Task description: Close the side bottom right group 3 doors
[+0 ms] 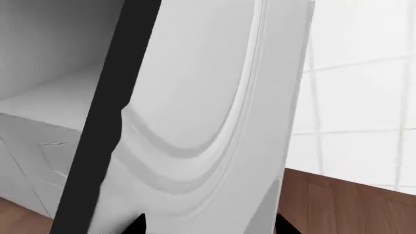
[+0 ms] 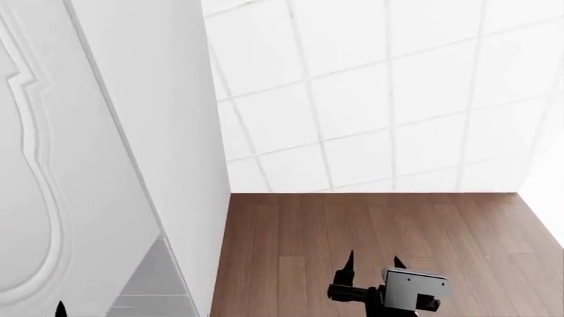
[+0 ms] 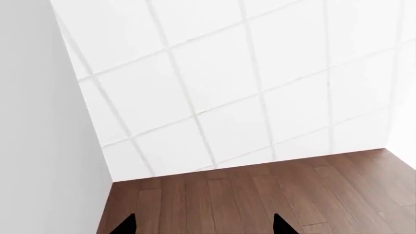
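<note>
At the left of my head view the open door point(image 2: 35, 185) stood upright, swung out from the cabinet. My left gripper point(image 1: 208, 225) sat right against its panel, fingertips parted, holding nothing. The right gripper point(image 2: 372, 262) hung open and empty over the floor point(image 2: 370, 224), well clear.

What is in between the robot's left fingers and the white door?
Nothing visible. In the left wrist view the door fills the picture just ahead of the left gripper, and only the fingers' dark tips show at its edge.
</note>
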### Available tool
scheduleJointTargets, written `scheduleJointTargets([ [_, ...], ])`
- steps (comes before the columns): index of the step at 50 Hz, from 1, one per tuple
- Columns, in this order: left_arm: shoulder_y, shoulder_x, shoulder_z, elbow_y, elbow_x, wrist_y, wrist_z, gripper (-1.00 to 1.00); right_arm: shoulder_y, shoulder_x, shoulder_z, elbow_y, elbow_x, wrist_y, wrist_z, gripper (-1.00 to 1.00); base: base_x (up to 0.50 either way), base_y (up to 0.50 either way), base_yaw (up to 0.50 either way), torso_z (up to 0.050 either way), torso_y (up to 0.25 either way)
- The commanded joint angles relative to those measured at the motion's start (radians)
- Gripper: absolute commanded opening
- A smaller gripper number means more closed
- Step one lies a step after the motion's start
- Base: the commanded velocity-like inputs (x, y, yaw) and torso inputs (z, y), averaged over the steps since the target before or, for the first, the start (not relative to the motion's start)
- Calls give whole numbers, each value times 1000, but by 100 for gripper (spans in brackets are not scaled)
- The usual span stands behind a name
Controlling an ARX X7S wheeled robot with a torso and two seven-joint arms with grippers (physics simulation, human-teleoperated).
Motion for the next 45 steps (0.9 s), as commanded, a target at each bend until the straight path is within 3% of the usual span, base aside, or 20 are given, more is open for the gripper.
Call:
scheduleJointTargets([
  [1, -62, -44, -166, -10, -13, -58, -141, 100, 0, 4, -3, -1, 6, 0, 2, 100, 0, 0, 0, 0, 11],
  [22, -383, -233, -102, 31, -106, -252, -203, 100, -1, 13, -4, -15, 19, 0, 9, 100, 1, 1, 0, 1, 2],
  [45, -816, -271, 111, -99, -114, -396, -180, 100, -2, 18, -10, -17, 24, -7, 17, 100, 4, 1, -2, 1, 2],
])
